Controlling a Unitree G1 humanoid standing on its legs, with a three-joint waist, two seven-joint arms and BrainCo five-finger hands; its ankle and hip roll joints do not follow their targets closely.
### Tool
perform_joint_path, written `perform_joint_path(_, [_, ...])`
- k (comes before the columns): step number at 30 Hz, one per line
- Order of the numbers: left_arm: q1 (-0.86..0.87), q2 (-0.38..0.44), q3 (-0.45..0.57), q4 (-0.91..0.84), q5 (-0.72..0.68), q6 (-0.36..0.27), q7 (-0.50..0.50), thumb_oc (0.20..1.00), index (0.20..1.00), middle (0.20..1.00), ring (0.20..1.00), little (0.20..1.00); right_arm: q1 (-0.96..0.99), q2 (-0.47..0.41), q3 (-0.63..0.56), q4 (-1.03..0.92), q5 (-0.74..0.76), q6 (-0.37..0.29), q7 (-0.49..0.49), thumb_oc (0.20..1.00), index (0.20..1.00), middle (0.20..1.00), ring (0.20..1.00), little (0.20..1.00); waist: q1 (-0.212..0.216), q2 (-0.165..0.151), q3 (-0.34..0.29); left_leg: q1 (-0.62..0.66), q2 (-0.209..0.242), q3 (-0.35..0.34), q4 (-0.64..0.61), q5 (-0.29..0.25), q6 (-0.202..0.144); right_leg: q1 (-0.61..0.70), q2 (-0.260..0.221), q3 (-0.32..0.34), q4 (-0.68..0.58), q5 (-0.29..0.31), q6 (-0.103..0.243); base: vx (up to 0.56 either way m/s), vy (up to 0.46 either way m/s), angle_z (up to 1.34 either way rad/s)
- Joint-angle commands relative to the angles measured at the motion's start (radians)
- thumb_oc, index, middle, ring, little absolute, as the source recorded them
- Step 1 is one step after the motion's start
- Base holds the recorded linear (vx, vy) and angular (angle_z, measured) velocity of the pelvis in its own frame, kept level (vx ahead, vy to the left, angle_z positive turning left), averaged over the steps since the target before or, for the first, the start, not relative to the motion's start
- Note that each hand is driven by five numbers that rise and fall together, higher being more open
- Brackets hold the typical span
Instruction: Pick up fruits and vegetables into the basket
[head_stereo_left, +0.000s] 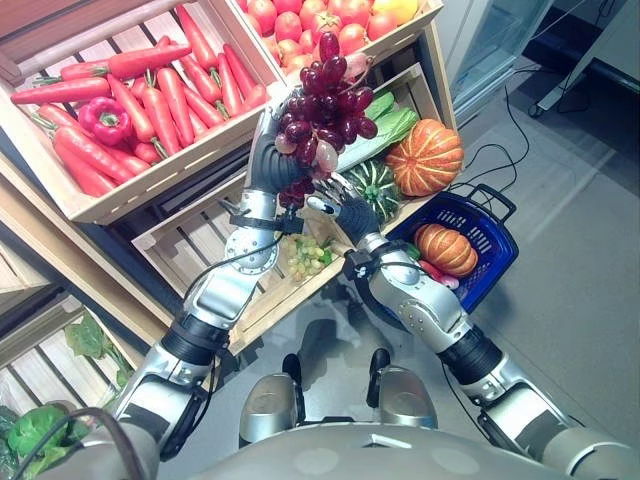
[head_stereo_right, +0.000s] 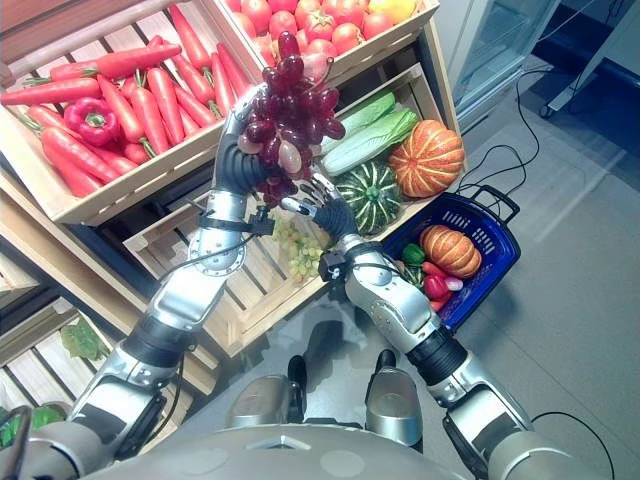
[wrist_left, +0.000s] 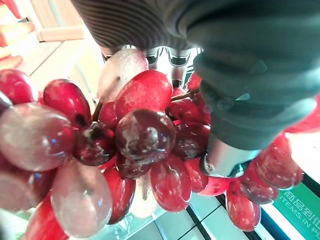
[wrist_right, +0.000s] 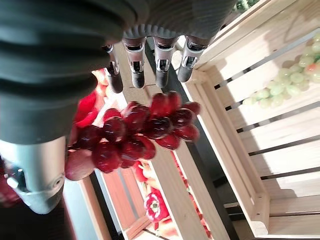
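A bunch of dark red grapes (head_stereo_left: 325, 110) hangs in the air in front of the wooden crates, with my left hand (head_stereo_left: 268, 165) shut on it from the left. Up close, the grapes (wrist_left: 135, 140) press against that hand's thumb (wrist_left: 225, 155). My right hand (head_stereo_left: 350, 212) is open just below and right of the bunch, its fingers (wrist_right: 135, 70) straight and reaching towards the grapes (wrist_right: 140, 132) without touching them. The blue basket (head_stereo_left: 495, 262) stands on the floor to the right. It holds a small orange pumpkin (head_stereo_left: 445, 248), a red pepper (head_stereo_right: 436, 287) and something green.
The upper-left crate holds carrots (head_stereo_left: 150, 100) and a red pepper (head_stereo_left: 105, 118), and the top crate red fruit (head_stereo_left: 300, 25). The lower crate holds green grapes (head_stereo_left: 305, 255), and the crate next to it a striped squash (head_stereo_left: 375, 185), leafy greens (head_stereo_left: 385, 125) and a big pumpkin (head_stereo_left: 425, 155).
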Motion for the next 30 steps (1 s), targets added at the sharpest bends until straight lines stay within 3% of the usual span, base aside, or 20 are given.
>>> perform_joint_path(1, [-0.103,0.042,-0.041,-0.1,0.139,-0.078,0.088,0.2,0.2,0.2,0.2,0.2,-0.037,0.067,0.008,-0.048,0.014,-0.054,-0.016,1.0,1.0,1.0,1.0,1.0,-0.012,-0.042,-0.03,0.018,-0.007,0.088,0.073,-0.113,0.047,0.054,-0.059,0.05,-0.019,-0.013,0.101,0.0,0.0,0.0])
perform_joint_path(6, [-0.109,0.058,-0.048,-0.092,0.227,-0.07,0.148,0.2,0.2,0.2,0.2,0.2,-0.046,0.056,-0.008,-0.04,-0.007,-0.07,-0.063,1.0,1.0,1.0,1.0,1.0,-0.013,-0.043,-0.025,0.02,-0.006,0.089,0.073,-0.113,0.048,0.054,-0.059,0.053,-0.018,-0.012,0.1,0.0,0.0,0.0])
perform_joint_path(12, [-0.101,0.048,-0.052,-0.073,0.162,-0.048,0.147,0.2,0.2,0.2,0.2,0.2,-0.041,0.06,-0.029,-0.033,0.005,-0.109,-0.067,1.0,1.0,1.0,1.0,1.0,-0.013,-0.042,-0.028,0.024,-0.007,0.087,0.064,-0.111,0.048,0.056,-0.06,0.052,-0.022,-0.008,0.1,0.0,0.0,0.0])
perform_joint_path(21, [-0.076,0.032,-0.077,-0.067,0.078,-0.039,0.1,0.2,0.2,0.2,0.2,0.2,-0.073,0.07,-0.023,-0.073,0.005,-0.108,-0.031,1.0,1.0,1.0,1.0,1.0,0.001,-0.045,-0.017,0.019,-0.007,0.082,0.076,-0.117,0.05,0.057,-0.06,0.047,-0.017,-0.008,0.097,0.0,-0.002,0.0])
perform_joint_path(25, [-0.067,0.011,-0.09,-0.076,-0.058,-0.056,0.033,0.2,0.2,0.2,0.2,0.2,-0.083,0.079,-0.006,-0.071,0.024,-0.119,0.015,1.0,1.0,1.0,1.0,1.0,0.009,-0.049,-0.016,0.015,-0.006,0.08,0.08,-0.118,0.05,0.06,-0.059,0.045,-0.022,-0.005,0.096,0.0,-0.007,0.01])
perform_joint_path(30, [-0.052,-0.036,-0.118,-0.05,-0.332,0.029,0.017,0.2,0.2,0.2,0.2,0.2,-0.1,0.087,0.016,-0.083,-0.014,-0.115,-0.018,1.0,1.0,1.0,1.0,1.0,0.011,-0.056,-0.013,0.012,0.001,0.081,0.083,-0.121,0.053,0.054,-0.058,0.049,-0.021,0.0,0.102,-0.01,-0.022,0.01])
